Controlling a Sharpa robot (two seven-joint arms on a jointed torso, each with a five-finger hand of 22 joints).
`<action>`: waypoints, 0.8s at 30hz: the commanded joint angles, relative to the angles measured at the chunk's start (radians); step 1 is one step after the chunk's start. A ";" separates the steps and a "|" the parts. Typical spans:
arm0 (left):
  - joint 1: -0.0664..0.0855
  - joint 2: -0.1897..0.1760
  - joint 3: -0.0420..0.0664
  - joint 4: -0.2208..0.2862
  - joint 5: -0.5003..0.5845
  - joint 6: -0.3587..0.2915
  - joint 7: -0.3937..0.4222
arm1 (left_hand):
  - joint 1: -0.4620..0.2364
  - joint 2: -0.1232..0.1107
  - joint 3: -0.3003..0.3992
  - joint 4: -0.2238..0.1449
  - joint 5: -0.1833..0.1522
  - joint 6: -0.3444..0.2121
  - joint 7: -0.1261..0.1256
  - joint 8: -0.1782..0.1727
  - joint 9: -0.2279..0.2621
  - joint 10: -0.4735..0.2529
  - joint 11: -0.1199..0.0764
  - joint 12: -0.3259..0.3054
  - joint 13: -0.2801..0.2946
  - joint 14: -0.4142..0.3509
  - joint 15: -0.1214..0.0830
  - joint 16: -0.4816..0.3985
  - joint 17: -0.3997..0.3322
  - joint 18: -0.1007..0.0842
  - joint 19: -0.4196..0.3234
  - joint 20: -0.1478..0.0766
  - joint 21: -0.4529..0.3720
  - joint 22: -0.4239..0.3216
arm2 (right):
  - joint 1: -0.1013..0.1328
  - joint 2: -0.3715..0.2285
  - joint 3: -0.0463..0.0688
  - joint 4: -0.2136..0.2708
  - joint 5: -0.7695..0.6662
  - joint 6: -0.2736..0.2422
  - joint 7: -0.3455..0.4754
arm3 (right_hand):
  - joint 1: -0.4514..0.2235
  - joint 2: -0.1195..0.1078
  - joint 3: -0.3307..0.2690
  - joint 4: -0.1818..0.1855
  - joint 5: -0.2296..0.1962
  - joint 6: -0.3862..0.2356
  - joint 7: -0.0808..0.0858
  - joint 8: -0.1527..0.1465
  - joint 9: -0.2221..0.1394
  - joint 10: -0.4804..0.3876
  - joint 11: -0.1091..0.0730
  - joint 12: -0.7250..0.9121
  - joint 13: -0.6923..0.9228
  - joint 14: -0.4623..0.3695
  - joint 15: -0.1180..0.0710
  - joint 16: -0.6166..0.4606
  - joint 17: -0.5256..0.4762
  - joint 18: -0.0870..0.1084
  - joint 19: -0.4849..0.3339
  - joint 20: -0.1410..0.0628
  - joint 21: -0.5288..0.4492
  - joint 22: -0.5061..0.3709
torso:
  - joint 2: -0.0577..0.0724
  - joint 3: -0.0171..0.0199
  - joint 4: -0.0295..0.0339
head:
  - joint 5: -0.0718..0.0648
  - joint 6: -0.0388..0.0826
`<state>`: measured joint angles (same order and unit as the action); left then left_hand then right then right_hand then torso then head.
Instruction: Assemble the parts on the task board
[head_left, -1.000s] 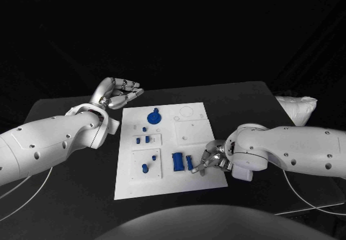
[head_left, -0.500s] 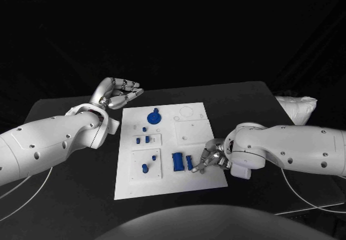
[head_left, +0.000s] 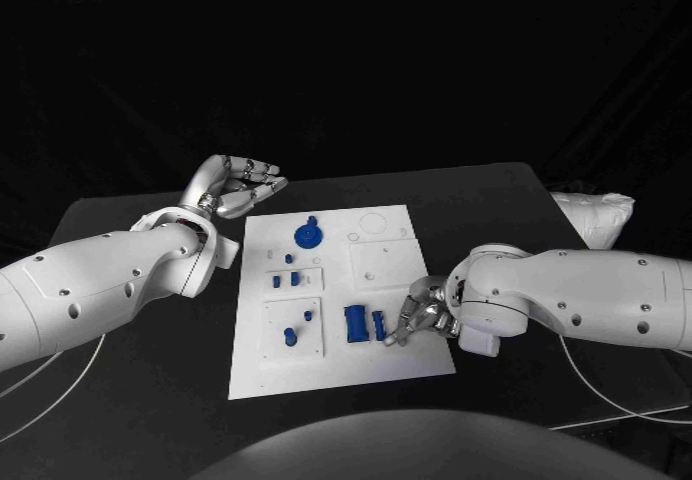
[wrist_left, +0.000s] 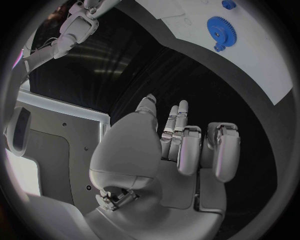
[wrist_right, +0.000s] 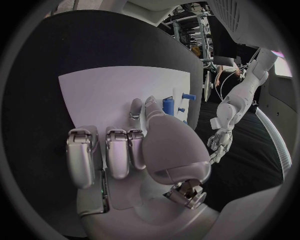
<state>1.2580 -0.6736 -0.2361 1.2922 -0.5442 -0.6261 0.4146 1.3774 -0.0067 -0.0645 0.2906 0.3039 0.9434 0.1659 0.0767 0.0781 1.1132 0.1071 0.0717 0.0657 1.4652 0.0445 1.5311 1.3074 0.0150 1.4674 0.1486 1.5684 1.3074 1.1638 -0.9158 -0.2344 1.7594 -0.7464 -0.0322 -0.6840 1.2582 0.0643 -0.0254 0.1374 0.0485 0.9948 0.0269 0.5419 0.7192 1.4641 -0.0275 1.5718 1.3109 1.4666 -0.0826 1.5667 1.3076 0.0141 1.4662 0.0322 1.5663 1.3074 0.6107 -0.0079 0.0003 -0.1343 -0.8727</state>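
The white task board (head_left: 378, 366) lies in the middle of the black table. On it are a blue gear (head_left: 307, 236), small blue pegs (head_left: 284, 281) and two upright blue blocks (head_left: 355, 322). My right hand (head_left: 421, 318) sits over the board's right edge. Most of its fingers are curled, and its fingertips (head_left: 391, 338) lie beside the narrower block (head_left: 379, 323). In the right wrist view the thumb and a finger of my right hand (wrist_right: 134, 150) reach toward that block (wrist_right: 167, 106) with nothing between them. My left hand (head_left: 238, 185) hovers off the board's far left corner, fingers curled (wrist_left: 187, 147) and holding nothing.
A white bag-like object (head_left: 599, 215) lies at the table's far right edge. Thin cables (head_left: 606, 390) trail over the table beside both arms. Bare board (wrist_right: 106, 95) stretches ahead of my right hand.
My right arm has edged slightly lower, its fingertips no closer to the narrow blue block. My left hand has not moved.
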 joint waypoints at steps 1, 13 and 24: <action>0.001 0.002 0.001 0.002 0.001 0.010 0.004 | 0.002 0.005 -0.008 0.001 0.003 0.002 -0.002 0.006 0.001 0.004 0.000 0.002 0.001 0.064 -0.003 -0.001 0.164 -0.015 0.103 0.002 0.002 0.263 | -0.002 -0.001 -0.002 0.002 -0.016 0.009 -0.004 | 0.026 0.003 0.007 -0.018 0.009 -0.006 -0.002 -0.003 0.005 0.107 -0.007 -0.001 0.260 0.104 -0.006 0.004 0.263 -0.014 0.105 -0.005 0.004 0.263 | 0.000 0.0001 0.0004 | 0.001 0.000; 0.001 -0.001 0.001 0.003 0.001 0.010 0.004 | 0.002 0.005 -0.008 0.001 0.003 0.002 -0.002 0.006 0.001 0.004 0.000 0.002 0.001 0.064 -0.003 -0.001 0.164 -0.015 0.103 0.002 0.002 0.263 | -0.002 -0.027 -0.001 0.029 -0.007 -0.067 0.068 | 0.045 -0.010 0.011 -0.037 0.011 -0.002 -0.001 -0.008 0.013 0.107 -0.007 -0.001 0.260 0.104 -0.007 0.004 0.263 -0.014 0.105 -0.006 0.004 0.263 | 0.000 0.0001 -0.0004 | 0.006 0.000; 0.000 -0.015 0.001 0.018 0.008 -0.008 0.019 | 0.004 0.007 -0.009 0.001 0.004 0.002 -0.002 0.006 0.001 0.004 0.000 0.001 0.001 0.052 -0.003 -0.012 0.136 -0.012 0.095 0.002 -0.006 0.260 | 0.013 -0.036 0.001 0.004 0.296 -0.390 0.662 | 0.041 0.011 0.014 0.003 0.154 -0.089 0.042 -0.106 -0.027 0.107 0.029 -0.001 0.260 0.071 0.027 -0.032 0.170 0.004 0.051 0.017 -0.056 0.236 | 0.000 0.0031 -0.0044 | 0.038 0.000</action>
<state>1.2580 -0.6885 -0.2361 1.3041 -0.5441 -0.6280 0.4159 1.3774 -0.0067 -0.0673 0.2930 0.3039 0.9434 0.1659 0.0771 0.0781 1.1132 0.1071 0.0718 0.0657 1.4652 0.0445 1.5216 1.3073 0.0150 1.4674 0.1486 1.5640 1.3074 1.1761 -0.9587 -0.2345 1.7713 -0.6144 -0.2803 -0.3172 1.2965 0.0619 -0.0121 0.1363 0.1979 0.9147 0.0669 0.4437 0.6958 1.4692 -0.0033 1.5743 1.3098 1.4665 -0.0589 1.5331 1.3074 0.0144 1.4644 0.0450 1.5084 1.3081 0.6099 -0.0065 -0.0022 -0.1063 -0.8727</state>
